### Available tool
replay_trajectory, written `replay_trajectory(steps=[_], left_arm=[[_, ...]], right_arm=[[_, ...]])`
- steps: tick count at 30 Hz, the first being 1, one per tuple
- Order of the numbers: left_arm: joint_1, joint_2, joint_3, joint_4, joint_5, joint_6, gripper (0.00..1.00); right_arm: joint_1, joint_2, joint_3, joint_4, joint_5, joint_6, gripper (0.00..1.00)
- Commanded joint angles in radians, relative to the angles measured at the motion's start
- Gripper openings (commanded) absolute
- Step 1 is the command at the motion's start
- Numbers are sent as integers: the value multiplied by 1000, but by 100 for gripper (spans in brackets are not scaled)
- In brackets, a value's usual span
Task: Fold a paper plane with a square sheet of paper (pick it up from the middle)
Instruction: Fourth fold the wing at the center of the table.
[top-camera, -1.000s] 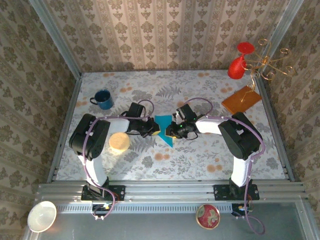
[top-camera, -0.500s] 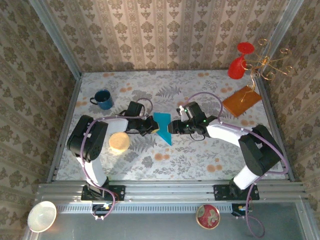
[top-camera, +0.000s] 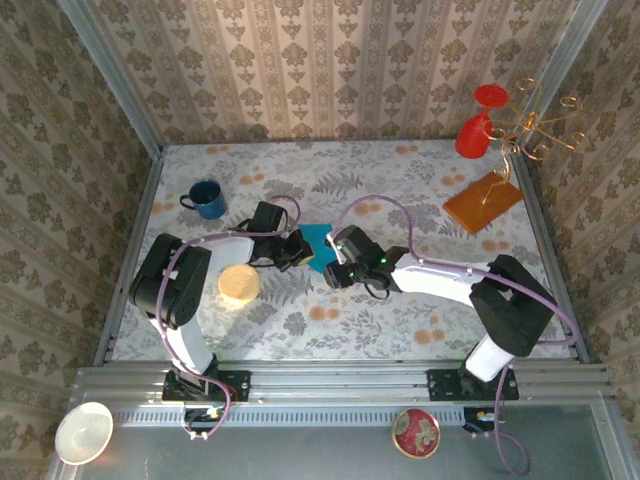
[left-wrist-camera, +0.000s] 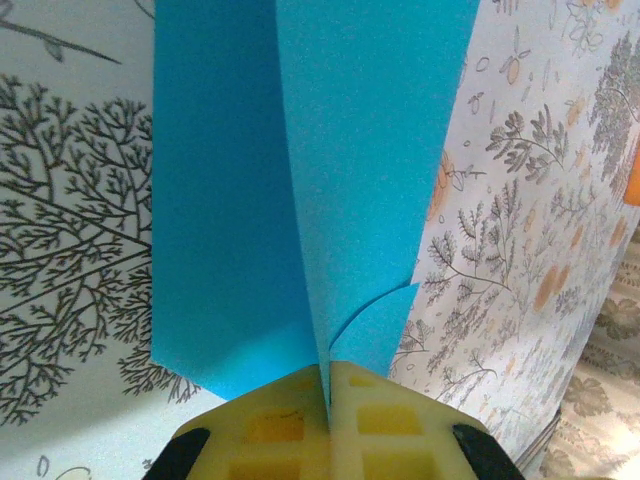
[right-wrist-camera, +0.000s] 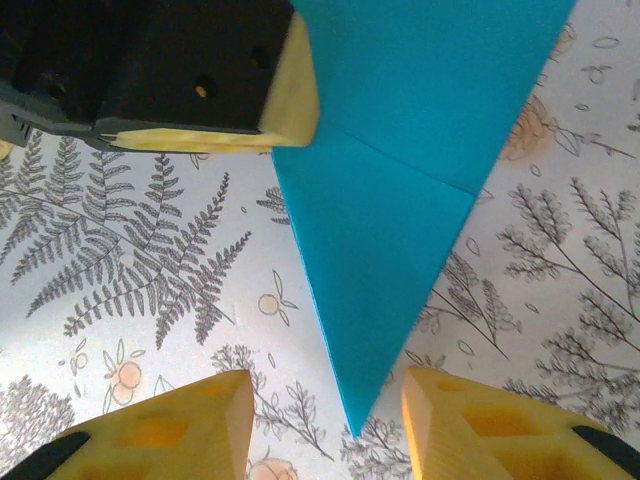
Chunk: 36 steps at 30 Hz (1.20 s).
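Observation:
The square sheet of paper (left-wrist-camera: 330, 150) is teal-blue and folded into a narrow pointed shape with a centre crease. It lies mid-table (top-camera: 317, 238). My left gripper (left-wrist-camera: 328, 378) is shut on the raised centre fold at the wide end, yellow pads pressed together; from above it sits at the paper's left edge (top-camera: 298, 252). My right gripper (right-wrist-camera: 325, 420) is open at the pointed end. The paper's sharp tip (right-wrist-camera: 355, 425) lies between its yellow fingers (right-wrist-camera: 190, 425), touching neither. The left gripper's finger (right-wrist-camera: 285, 90) shows at the top of the right wrist view.
A blue mug (top-camera: 205, 198) stands at the back left, and a round tan disc (top-camera: 239, 284) lies by the left arm. An orange-brown sheet (top-camera: 483, 200) and a red glass on a gold wire stand (top-camera: 476, 128) are at the back right. Two dishes (top-camera: 83, 430) sit off the table's front.
The right gripper let go, drew back to the right, then came in higher and left with jaws open over the paper's tip. The left gripper kept its grip and barely moved.

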Motion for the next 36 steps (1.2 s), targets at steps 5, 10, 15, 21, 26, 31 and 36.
replay_trajectory(steps=[5,10,15,21,26,31,36], left_arm=[[-12,-24,31,-47,-24,-40,4],[-15,-27,34,-50,-25,-55,4],[-17,-33,35,-58,-23,-63,5],[-17,-47,39,-79,-11,-67,4],[-17,-56,47,-96,-13,-70,5],[-18,-56,52,-97,-12,-67,5],[-20,-55,50,-99,-11,-67,5]], right_arm=[[69,101,74,-48,149,-37,45],[82,148,88,-32,172,-33,39],[83,191,113,-31,196,-43,36],[82,215,129,-32,233,-39,35],[82,211,126,-28,245,-36,32],[83,215,124,-26,259,-44,30],[87,227,126,-23,278,-54,29]])
